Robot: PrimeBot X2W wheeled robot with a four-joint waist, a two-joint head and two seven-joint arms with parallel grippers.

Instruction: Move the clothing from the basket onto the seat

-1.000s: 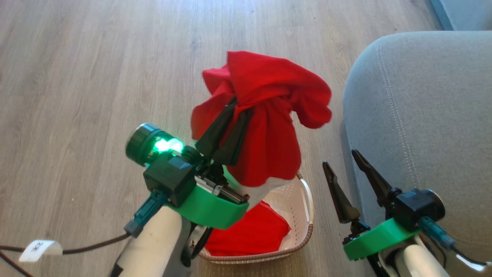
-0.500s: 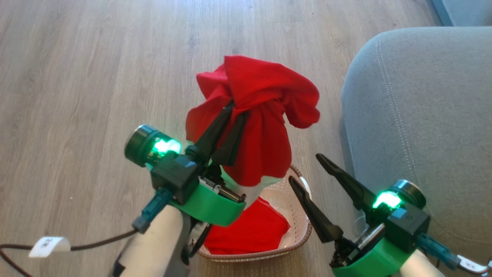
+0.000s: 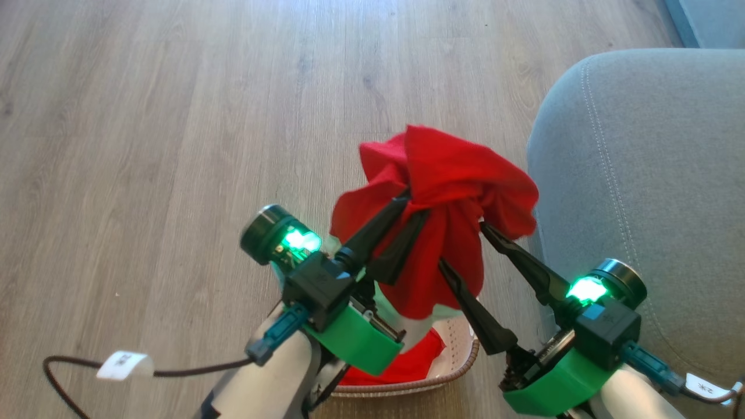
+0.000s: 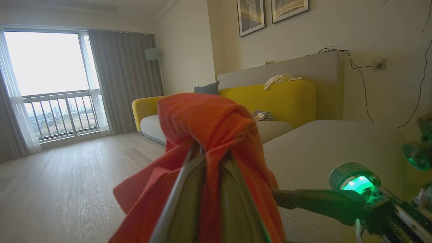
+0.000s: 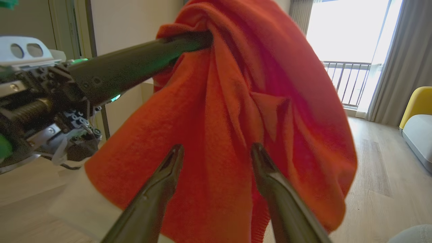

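I am carrying a red cloth [image 3: 448, 192] over to my right gripper. That is the step I am doing now. The cloth is hanging in the air above the basket. The seat is just to the right of the basket, so I think the trip is a short one.

My left gripper [image 3: 416, 207] is pressed together and is pinching a bunch of the cloth near its top. The rest is drooping down around the fingers [image 3: 375, 228], with a white bit at the bottom, over the basket.

My right gripper [image 3: 463, 244] is spread wide and is holding nothing. It is pointing up from the right side of the basket at the hanging cloth. In the right wrist view its two fingers are standing on either side of a fold, very close. I cannot tell if they are touching it.

Next, I am thinking of closing the right gripper on the cloth, then letting go with the left. The right gripper is sitting between the cloth and the seat, so it can take a hold and help. I am planning to go slowly so the cloth is not slipping out.

A second cloth [image 3: 420, 362] is lying inside the basket, waiting for its turn.
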